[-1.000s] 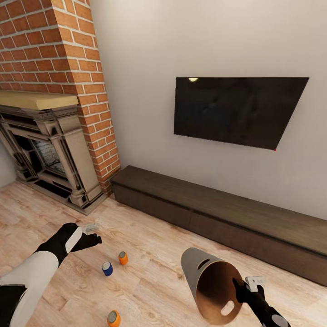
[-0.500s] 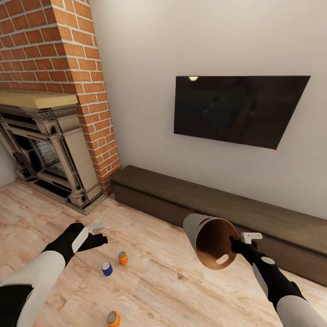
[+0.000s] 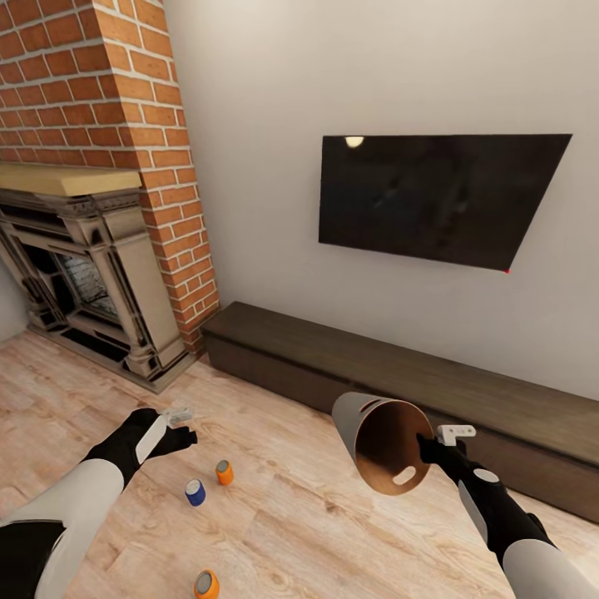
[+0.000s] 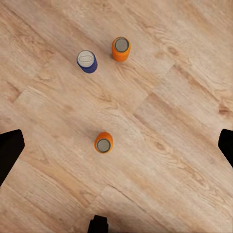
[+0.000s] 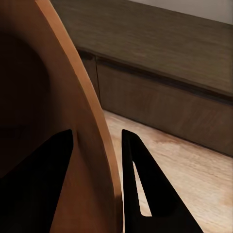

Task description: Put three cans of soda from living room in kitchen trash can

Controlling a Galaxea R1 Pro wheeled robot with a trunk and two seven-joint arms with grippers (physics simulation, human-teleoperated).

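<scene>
The 3 cans stand upright on the light wood floor [image 3: 274,507], out in front of the brick fireplace [image 3: 100,249] and toward the robot from it. Nearest the fireplace is an orange can [image 3: 224,472]; the blue can [image 3: 195,492] stands just beside it, and the second orange can [image 3: 206,584] is well apart from that pair, closer to the robot's base. From the left wrist camera all 3 grey tops face up at the lens: blue can [image 4: 87,61], orange can [image 4: 121,48], and the lone orange can [image 4: 103,142] near the middle of the picture.

The left gripper [image 3: 176,424] hovers above the floor between the fireplace and the cans, its fingers spread wide with nothing between them. The cans' long axes run vertical, roughly in line with the wrist camera's line of sight, so a straight descent onto 1 top looks workable, and the left arm is clearly the nearer one.

The right gripper [image 3: 434,445] is clamped on the rim of the trash can [image 3: 378,453], 1 finger inside the brown wall and 1 outside, as the right wrist view confirms. The bin hangs in the air, tipped on its side with its mouth toward the robot, farther from the fireplace than the cans, in front of the low dark cabinet [image 3: 499,416].
</scene>
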